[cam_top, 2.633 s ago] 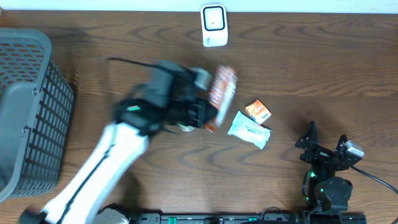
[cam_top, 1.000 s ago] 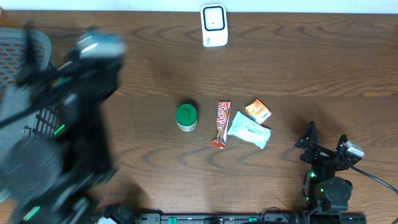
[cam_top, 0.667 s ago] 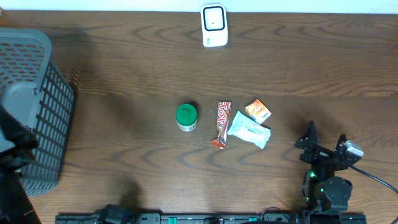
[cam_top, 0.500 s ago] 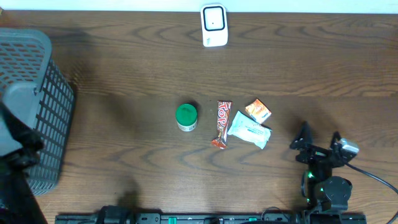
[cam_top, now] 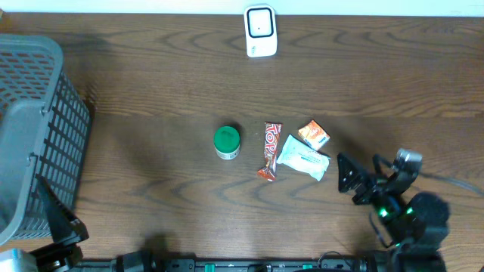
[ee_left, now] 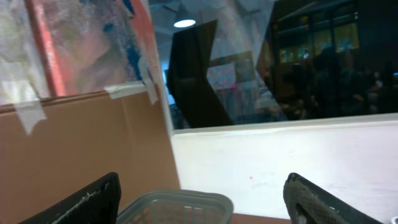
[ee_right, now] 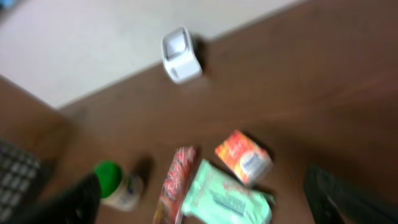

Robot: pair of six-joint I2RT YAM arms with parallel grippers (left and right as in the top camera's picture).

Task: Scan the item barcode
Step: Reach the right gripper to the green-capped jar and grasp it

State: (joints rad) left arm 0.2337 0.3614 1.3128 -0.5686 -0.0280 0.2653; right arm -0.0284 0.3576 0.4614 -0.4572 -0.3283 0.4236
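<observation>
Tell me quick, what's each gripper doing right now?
Left gripper: open, holding nothing.
Right gripper: open, holding nothing.
</observation>
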